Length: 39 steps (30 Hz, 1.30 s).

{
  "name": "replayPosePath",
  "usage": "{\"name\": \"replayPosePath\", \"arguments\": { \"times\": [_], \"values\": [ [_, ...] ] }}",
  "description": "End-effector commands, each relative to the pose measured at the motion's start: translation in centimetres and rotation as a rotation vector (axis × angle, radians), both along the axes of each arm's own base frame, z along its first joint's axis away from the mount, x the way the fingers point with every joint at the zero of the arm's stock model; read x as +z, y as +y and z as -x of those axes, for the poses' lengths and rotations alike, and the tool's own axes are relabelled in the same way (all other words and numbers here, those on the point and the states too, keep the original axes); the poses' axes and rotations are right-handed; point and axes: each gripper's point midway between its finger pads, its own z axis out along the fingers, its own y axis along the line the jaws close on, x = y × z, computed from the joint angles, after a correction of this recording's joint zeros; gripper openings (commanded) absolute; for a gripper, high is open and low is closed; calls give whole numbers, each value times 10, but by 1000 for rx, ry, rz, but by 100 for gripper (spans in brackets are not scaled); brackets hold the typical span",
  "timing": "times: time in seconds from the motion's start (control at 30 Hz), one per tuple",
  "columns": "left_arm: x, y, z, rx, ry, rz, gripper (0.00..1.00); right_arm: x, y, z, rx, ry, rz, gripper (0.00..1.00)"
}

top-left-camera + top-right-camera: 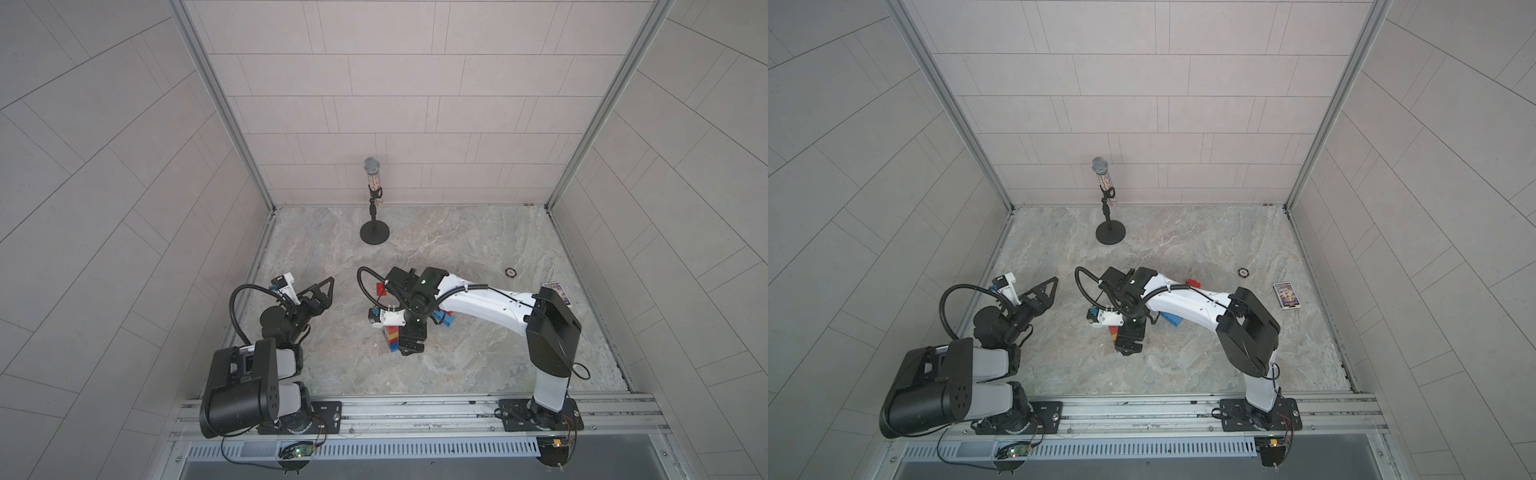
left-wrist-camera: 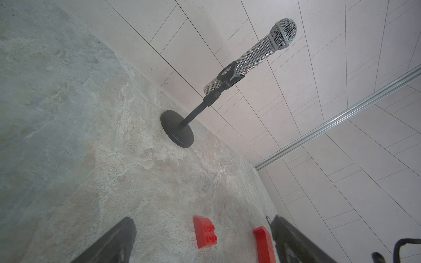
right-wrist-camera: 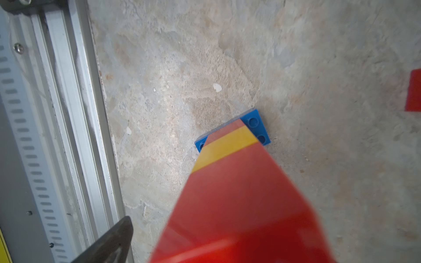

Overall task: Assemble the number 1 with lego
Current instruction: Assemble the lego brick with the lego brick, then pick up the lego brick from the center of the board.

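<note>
We look straight down the lego stack (image 3: 230, 182) in the right wrist view. It is glossy red plastic with 1 yellow band and a sliver of red below that. It all sits on a dark blue brick (image 3: 256, 126) with round studs, flat on the mottled, stone-look table (image 3: 182, 68), near its middle. Close to the lens the red blurs, so we cannot count its bricks. The right gripper (image 1: 409, 348) hangs at the stack, jaws spread wide, clamping nothing. 1 black finger (image 3: 109, 241) stands clear of the red and the other is hidden behind it. The left gripper (image 1: 326, 294) is wide open and empty, well off to the left. Ahead of it lies a sloped red brick (image 2: 205, 232) showing 4 studs. A second red brick (image 2: 263, 243) is cut off by the frame. A light blue brick (image 1: 444, 319) peeks from under the right arm.
</note>
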Motion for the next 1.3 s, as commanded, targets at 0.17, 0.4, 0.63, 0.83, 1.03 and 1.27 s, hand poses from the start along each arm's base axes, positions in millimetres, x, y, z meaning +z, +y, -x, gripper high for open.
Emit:
{"name": "replayPosePath", "arguments": {
  "times": [0.17,0.4,0.63,0.83,1.03,1.27],
  "values": [
    [14,-2,-1,-13,-57,-10,100,53,-4,-17,-60,-143,-91,100],
    [14,-2,-2,-13,-56,-9,100,115,6,-87,-398,-385,-357,99],
    [13,-2,-2,-15,-54,-8,100,103,26,-151,-763,-259,-417,77],
    [13,-2,-2,-14,-53,-8,100,29,35,-180,-1083,-176,-302,79],
    [14,-2,-2,-16,-56,-9,100,-15,41,-185,-1180,-205,-230,71],
    [14,-2,-3,-20,-55,-7,100,-34,61,-189,-1163,-187,-194,71]
  ]
}}
